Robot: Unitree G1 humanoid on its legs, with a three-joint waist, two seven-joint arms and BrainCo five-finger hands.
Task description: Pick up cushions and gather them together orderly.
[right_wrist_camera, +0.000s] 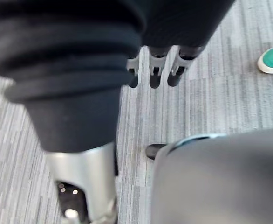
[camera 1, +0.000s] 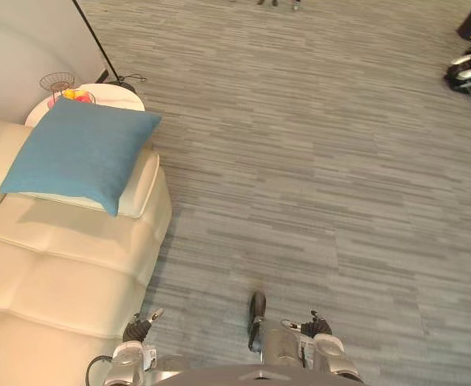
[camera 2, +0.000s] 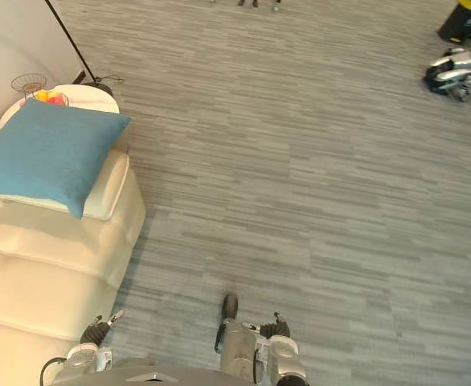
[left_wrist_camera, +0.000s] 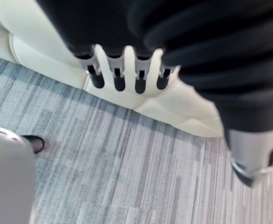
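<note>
A blue cushion (camera 1: 79,153) leans tilted on the armrest of a cream sofa (camera 1: 51,273) at the left. My left hand (camera 1: 137,328) hangs low beside the sofa's front corner, well short of the cushion. In the left wrist view its fingers (left_wrist_camera: 127,70) are straight and hold nothing, with the sofa's edge (left_wrist_camera: 43,51) past them. My right hand (camera 1: 316,325) hangs over the grey carpet at the bottom centre. Its fingers (right_wrist_camera: 155,72) are also straight and empty.
Behind the sofa's arm stands a white round side table (camera 1: 121,95) with a wire basket (camera 1: 56,81) and fruit, and a lamp base (camera 1: 121,81) beside it. A silver machine (camera 1: 470,71) lies far right. A person's green shoe (right_wrist_camera: 271,59) is on the carpet.
</note>
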